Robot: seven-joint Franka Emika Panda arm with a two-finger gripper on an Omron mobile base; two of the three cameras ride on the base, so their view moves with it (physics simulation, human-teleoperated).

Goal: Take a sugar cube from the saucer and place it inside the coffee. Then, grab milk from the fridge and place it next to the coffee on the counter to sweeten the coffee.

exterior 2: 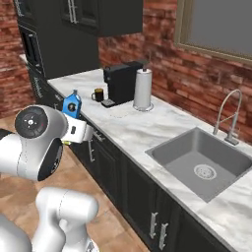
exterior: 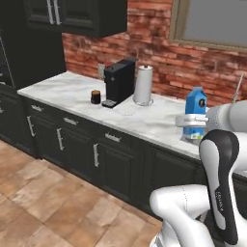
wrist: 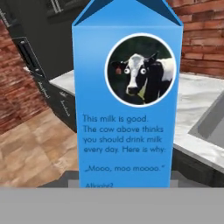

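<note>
The counter point(exterior: 159, 120) is seen as one long white marble run over dark cabinets, backed by a brick wall point(exterior: 159, 53). In the right base view one sink point(exterior 2: 202, 165) is sunk into the counter's near part, with one curved tap point(exterior 2: 227, 115) behind it. Open marble is left between the sink and the group of things farther along, and bare tiled floor point(exterior: 43, 202) lies in front of the cabinets.

One black coffee machine point(exterior: 119, 81) is stood near the wall, and one paper towel roll point(exterior: 143, 85) is set just beside it. The coffee point(exterior: 96, 97), a single small dark cup, is placed on the counter just beside the machine, on the side away from the roll.

One milk point(exterior: 195, 113) carton is held upright in the gripper point(exterior: 192, 121), clamped low on its body with the jaws part-way apart on its sides. In the left base view the carton appears over the counter's front part; in the right base view it appears out beyond the counter's edge, over the floor, so its exact place cannot be told. It is well apart from the coffee. In the hand view the carton's blue face, with one cow picture and printed text, is seen close up.
</note>
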